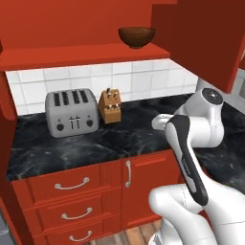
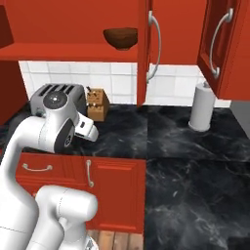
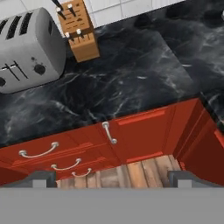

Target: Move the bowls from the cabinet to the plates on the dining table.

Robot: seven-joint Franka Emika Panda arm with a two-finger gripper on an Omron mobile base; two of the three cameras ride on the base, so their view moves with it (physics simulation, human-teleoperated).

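A: Bowl (image 1: 137,36) — dark glossy brown, sits upright on the red inner shelf of the cabinet (image 1: 72,56), near the shelf's right end, just left of the open door (image 2: 152,46). Same bowl seen from the right side too (image 2: 120,38).

B: And you? Holding anything?

A: Nothing. My fingers (image 3: 41,178) are spread as wide as they go, empty — tips sit at the bottom of the hand view, over the red drawers (image 3: 48,153) and a strip of wooden floor (image 3: 135,173). My gripper (image 3: 112,179) points down at the counter front, well below the bowl.

B: What's on the counter?

A: Black marble counter (image 1: 95,143) backed by white tiles. Silver four-slot toaster (image 1: 72,113) on the left, wooden knife block (image 1: 110,106) just beside it on its right, not touching as far as I can tell. Paper towel roll (image 2: 201,106) stands upright further right, under the other cabinet door (image 2: 225,44).

B: Arm?

A: My arm (image 1: 191,143) is folded in front of the counter, elbow high, hand near the counter edge.
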